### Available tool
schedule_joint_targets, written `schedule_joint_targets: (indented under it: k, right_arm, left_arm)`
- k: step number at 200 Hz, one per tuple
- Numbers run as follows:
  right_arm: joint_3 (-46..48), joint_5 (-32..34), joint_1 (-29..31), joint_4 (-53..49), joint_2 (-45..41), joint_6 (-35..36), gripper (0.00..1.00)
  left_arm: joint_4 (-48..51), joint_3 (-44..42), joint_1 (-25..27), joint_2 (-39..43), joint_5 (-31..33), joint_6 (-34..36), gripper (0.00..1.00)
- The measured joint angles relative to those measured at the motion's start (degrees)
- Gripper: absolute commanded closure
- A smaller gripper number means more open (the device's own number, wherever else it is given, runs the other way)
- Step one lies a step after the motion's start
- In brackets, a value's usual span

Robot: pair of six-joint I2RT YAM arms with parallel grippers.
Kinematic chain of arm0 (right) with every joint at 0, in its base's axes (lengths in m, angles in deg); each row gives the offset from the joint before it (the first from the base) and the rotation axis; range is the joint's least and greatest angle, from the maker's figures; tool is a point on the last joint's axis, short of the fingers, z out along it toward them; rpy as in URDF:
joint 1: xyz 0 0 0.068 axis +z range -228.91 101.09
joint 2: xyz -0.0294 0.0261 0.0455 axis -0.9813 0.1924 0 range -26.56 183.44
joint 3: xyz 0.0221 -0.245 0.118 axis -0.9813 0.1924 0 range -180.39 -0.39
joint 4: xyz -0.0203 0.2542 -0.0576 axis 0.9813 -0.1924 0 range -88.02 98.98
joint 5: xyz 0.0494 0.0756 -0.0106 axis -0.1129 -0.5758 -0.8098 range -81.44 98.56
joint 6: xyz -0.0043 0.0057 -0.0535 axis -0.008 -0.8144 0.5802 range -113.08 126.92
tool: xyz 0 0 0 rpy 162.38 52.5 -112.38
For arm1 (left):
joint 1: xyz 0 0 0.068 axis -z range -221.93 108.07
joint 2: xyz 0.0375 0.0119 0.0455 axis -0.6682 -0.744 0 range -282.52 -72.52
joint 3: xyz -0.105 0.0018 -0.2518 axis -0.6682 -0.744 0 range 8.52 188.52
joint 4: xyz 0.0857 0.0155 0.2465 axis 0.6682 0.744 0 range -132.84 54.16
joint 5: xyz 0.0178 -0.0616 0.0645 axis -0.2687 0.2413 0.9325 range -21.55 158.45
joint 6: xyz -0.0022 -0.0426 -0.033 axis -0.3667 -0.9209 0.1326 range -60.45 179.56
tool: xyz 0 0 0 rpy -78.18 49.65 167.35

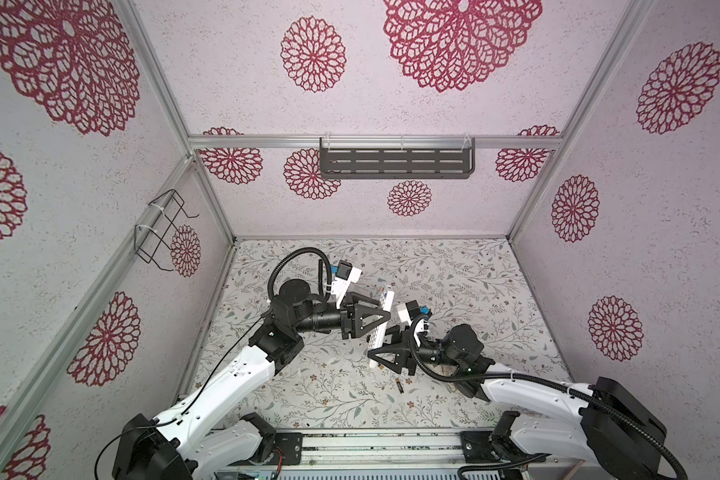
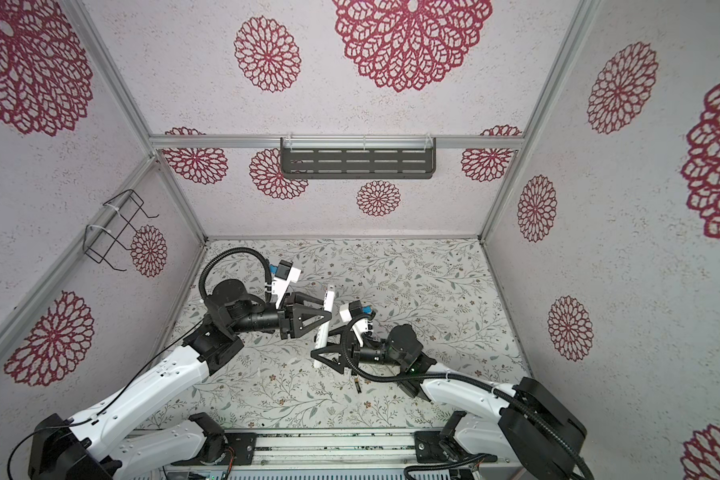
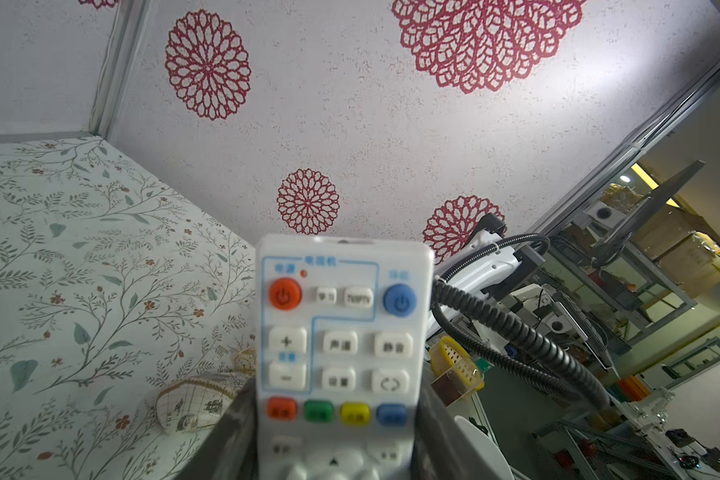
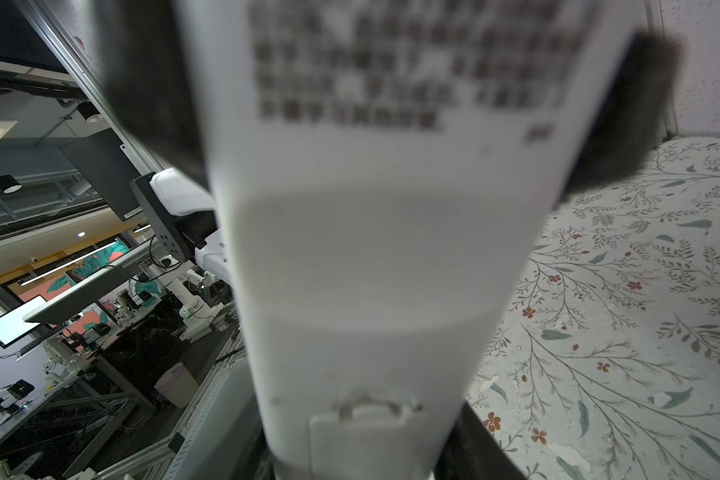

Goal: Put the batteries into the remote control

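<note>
The remote control [image 1: 387,301] [image 2: 329,299] is held off the flowered table between both arms, its long axis running up and down. My left gripper [image 1: 385,318] [image 3: 335,449] is shut on its sides below the coloured buttons, and the button face [image 3: 341,332] fills the left wrist view. My right gripper [image 1: 376,359] [image 4: 362,465] holds the lower end, with dark fingers [image 4: 479,449] pressed against both sides. The plain back [image 4: 371,270] and the battery cover [image 4: 358,440] face its camera. One battery [image 1: 400,386] [image 2: 357,385] lies on the table in front of the right gripper.
A beige cloth pouch [image 3: 192,403] lies on the table beyond the remote. A dark slotted shelf [image 1: 395,162] hangs on the back wall and a wire rack [image 1: 163,232] on the left wall. The right arm's black cable [image 3: 516,332] loops close by.
</note>
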Motion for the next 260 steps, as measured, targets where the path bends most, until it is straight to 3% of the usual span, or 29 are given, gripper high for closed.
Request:
schedule_joint_targets:
  k: [17,44,56,69,89,113,163,200,260]
  right_arm:
    - [0.0,0.0,0.0,0.0,0.0,-0.1,0.83]
    - [0.0,0.7,0.0,-1.1,-0.3,0.4,0.9]
    - [0.0,2.2,0.2,-4.3,-1.4,2.6,0.94]
    - [-0.5,5.1,0.3,-10.1,-3.2,5.4,0.97]
    - [-2.4,11.6,0.3,-19.9,-5.4,9.4,0.99]
    - [-4.1,20.2,0.3,-28.0,-7.2,12.5,1.0]
    - [-5.4,33.2,0.3,-37.9,-6.4,14.2,1.0]
    - [-6.1,36.5,0.4,-40.4,-5.9,14.2,1.0]
    - [-6.5,36.7,0.4,-40.7,-4.4,14.1,1.0]
  left_arm:
    - [0.1,0.0,0.0,0.0,0.1,0.2,0.8]
    - [1.7,0.5,0.2,0.1,1.3,1.4,0.26]
    - [4.2,1.0,0.3,0.2,3.7,1.4,0.11]
    - [7.7,1.5,0.3,0.7,7.4,2.3,0.04]
    - [13.6,2.1,0.4,2.6,14.1,3.7,0.05]
    - [18.7,2.3,1.3,5.7,22.7,5.1,0.16]
    - [24.3,6.5,9.2,4.9,38.2,7.4,0.26]
    - [24.3,6.8,10.4,0.5,43.2,7.5,0.3]
    - [23.7,7.5,12.4,-5.4,44.7,7.6,0.4]
